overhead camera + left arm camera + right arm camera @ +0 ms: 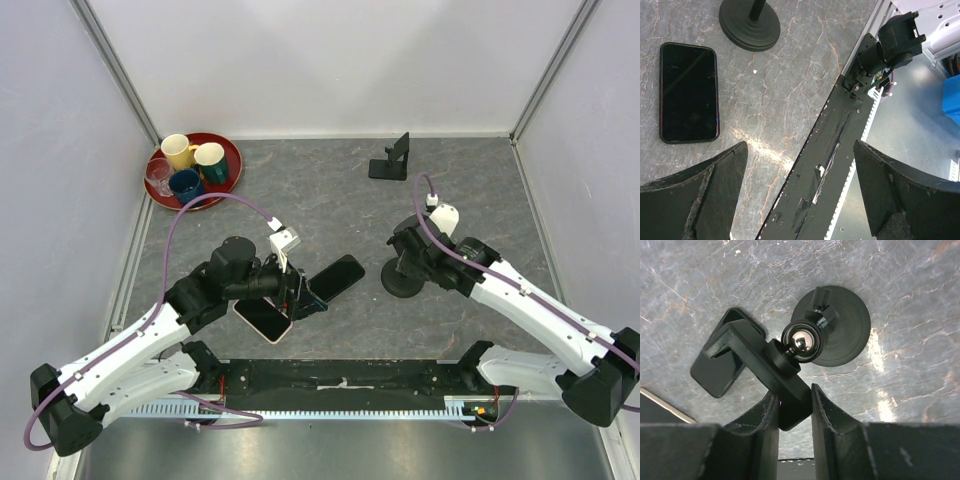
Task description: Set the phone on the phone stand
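Observation:
A black phone (337, 277) lies flat, screen dark; it also shows in the left wrist view (689, 92) and the right wrist view (715, 372). A second, pale-rimmed phone (263, 320) lies to its near left. My left gripper (305, 293) hovers open and empty between them; in its wrist view (800, 192) it is over the table's front edge. The small black phone stand (392, 160) stands empty at the back. My right gripper (402, 262) (792, 395) is shut on the clamp plate (785, 380) of a round-based ball-joint holder (845, 335).
A red tray (237, 160) with several mugs and a glass sits at the back left. The round holder's base (750, 22) stands just right of the black phone. A black rail (830, 150) runs along the table's front edge. White walls close in three sides.

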Controlling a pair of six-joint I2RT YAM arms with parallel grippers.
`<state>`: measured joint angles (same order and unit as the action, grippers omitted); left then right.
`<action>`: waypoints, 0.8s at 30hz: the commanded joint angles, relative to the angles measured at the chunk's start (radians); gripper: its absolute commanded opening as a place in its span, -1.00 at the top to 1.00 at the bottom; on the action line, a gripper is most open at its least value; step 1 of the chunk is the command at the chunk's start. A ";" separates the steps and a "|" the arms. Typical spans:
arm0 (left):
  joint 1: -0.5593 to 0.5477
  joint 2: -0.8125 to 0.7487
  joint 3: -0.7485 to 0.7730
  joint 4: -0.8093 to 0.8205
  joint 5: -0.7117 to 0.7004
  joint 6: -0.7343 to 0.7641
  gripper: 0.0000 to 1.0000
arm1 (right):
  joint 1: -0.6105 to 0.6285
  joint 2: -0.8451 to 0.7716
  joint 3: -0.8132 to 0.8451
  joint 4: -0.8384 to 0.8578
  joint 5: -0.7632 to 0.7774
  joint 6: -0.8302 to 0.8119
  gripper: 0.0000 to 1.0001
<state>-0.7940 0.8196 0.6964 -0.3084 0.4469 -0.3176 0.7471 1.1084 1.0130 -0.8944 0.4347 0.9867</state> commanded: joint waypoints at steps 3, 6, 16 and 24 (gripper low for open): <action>-0.004 -0.005 0.002 0.003 -0.001 0.038 -0.84 | -0.002 0.042 0.068 0.064 -0.010 -0.288 1.00; -0.004 -0.005 0.002 0.003 -0.001 0.038 -0.84 | -0.002 0.094 0.113 0.071 -0.051 -0.399 1.00; -0.004 -0.002 0.002 0.003 -0.004 0.038 -0.84 | -0.003 0.130 0.199 0.061 -0.155 -0.623 1.00; -0.004 0.013 0.002 0.009 0.009 0.032 -0.84 | -0.035 0.137 0.220 0.086 -0.341 -0.726 1.00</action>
<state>-0.7940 0.8280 0.6964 -0.3088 0.4473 -0.3176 0.7322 1.2560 1.1645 -0.8730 0.2188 0.3447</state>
